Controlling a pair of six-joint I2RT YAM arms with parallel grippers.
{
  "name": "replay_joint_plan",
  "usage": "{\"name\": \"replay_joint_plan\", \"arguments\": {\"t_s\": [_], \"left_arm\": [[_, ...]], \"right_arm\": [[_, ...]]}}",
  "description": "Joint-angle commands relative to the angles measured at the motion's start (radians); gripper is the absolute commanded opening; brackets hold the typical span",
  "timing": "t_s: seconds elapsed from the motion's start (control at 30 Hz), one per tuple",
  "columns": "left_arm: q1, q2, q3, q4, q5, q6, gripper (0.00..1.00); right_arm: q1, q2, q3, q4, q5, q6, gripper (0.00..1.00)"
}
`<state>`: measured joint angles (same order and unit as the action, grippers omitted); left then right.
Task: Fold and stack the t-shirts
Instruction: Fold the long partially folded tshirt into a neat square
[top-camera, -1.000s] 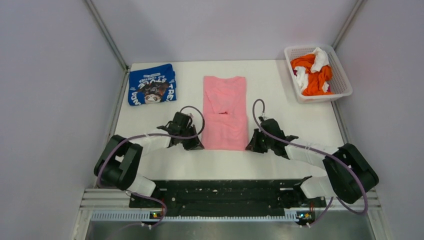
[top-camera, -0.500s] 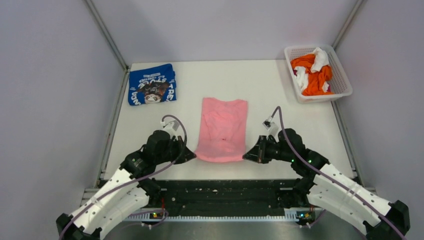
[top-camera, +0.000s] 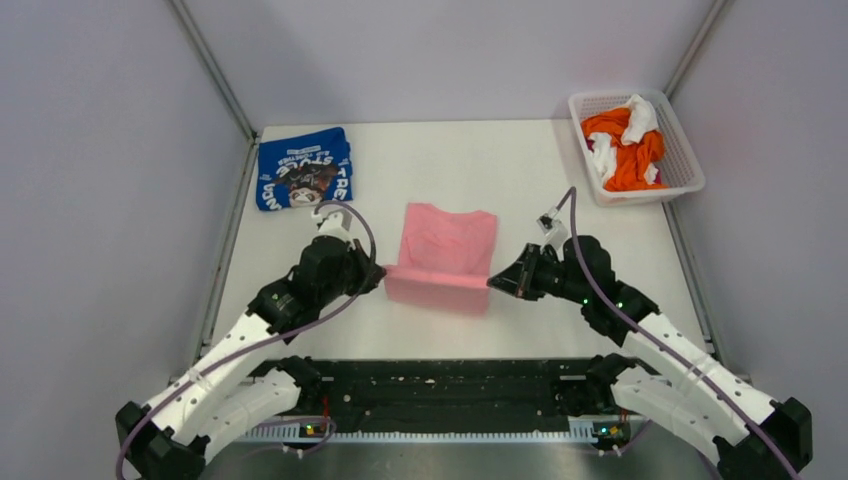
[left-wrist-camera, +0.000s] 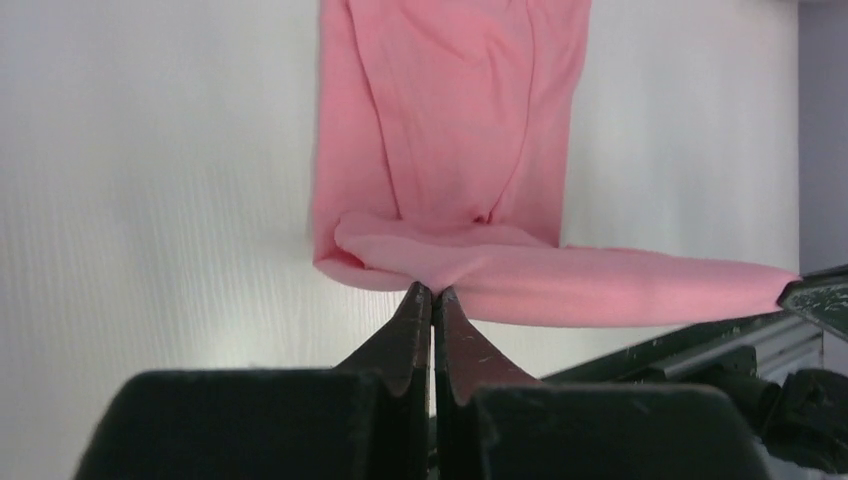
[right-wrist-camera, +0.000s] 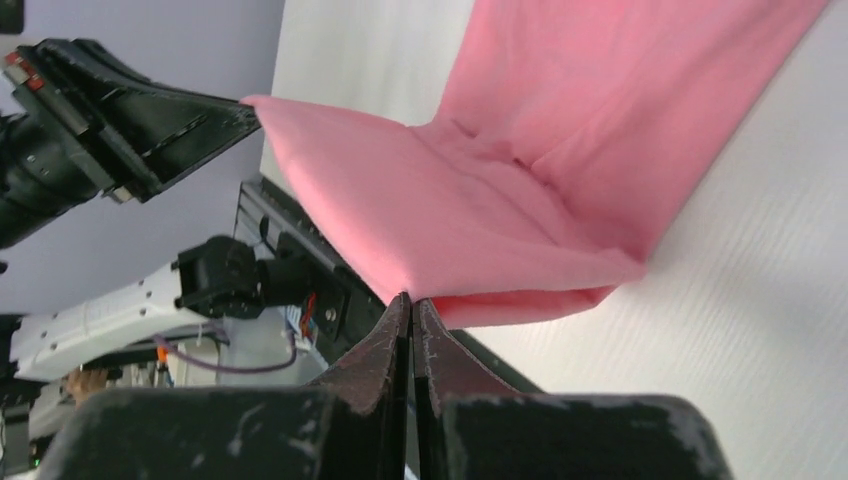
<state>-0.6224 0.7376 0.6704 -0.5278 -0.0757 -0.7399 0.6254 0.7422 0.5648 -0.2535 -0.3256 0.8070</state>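
The light pink t-shirt (top-camera: 446, 250) lies mid-table as a rough square, its near end lifted and stretched taut between both grippers. My left gripper (top-camera: 381, 272) is shut on the near-left corner (left-wrist-camera: 432, 288). My right gripper (top-camera: 492, 284) is shut on the near-right corner (right-wrist-camera: 410, 298). The raised hem hangs over the part that still lies flat (left-wrist-camera: 455, 110). The royal blue t-shirt (top-camera: 303, 168) with white lettering and a dark graphic lies folded at the far left, apart from both grippers.
A white lattice basket (top-camera: 683, 157) holding orange and white cloth stands at the far right corner. Grey walls close the table on the left, back and right. The black base rail (top-camera: 440, 385) runs along the near edge.
Both arms have lifted the pink shirt's near end and carried it away from the near edge, over the flat part. The visible part has grown shorter. The blue shirt has not moved.
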Motion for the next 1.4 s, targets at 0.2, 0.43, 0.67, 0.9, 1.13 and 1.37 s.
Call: {"name": "replay_joint_plan", "arguments": {"t_s": [0.2,0.43,0.67,0.9,1.13,1.37], "left_arm": [[0.071,0.276,0.222,0.181,-0.123,0.111,0.0],[0.189,0.418,0.289,0.274,-0.003,0.133,0.0],[0.212,0.532,0.347,0.324,0.059,0.156,0.0],[0.231,0.703,0.438,0.364,0.035,0.147,0.0],[0.257,0.925,0.561,0.42,0.07,0.129,0.0],[0.289,1.139,0.763,0.325,0.167,0.149,0.0]], "right_arm": [[-0.193,0.14,0.03,0.285,-0.076,0.021,0.0],[-0.257,0.279,0.041,0.427,-0.157,0.054,0.0],[-0.297,0.334,0.03,0.463,-0.179,0.062,0.0],[-0.354,0.434,0.028,0.514,-0.147,0.031,0.0],[-0.387,0.635,0.092,0.624,-0.154,0.025,0.0],[-0.398,0.768,0.183,0.571,-0.033,-0.059,0.0]]}}
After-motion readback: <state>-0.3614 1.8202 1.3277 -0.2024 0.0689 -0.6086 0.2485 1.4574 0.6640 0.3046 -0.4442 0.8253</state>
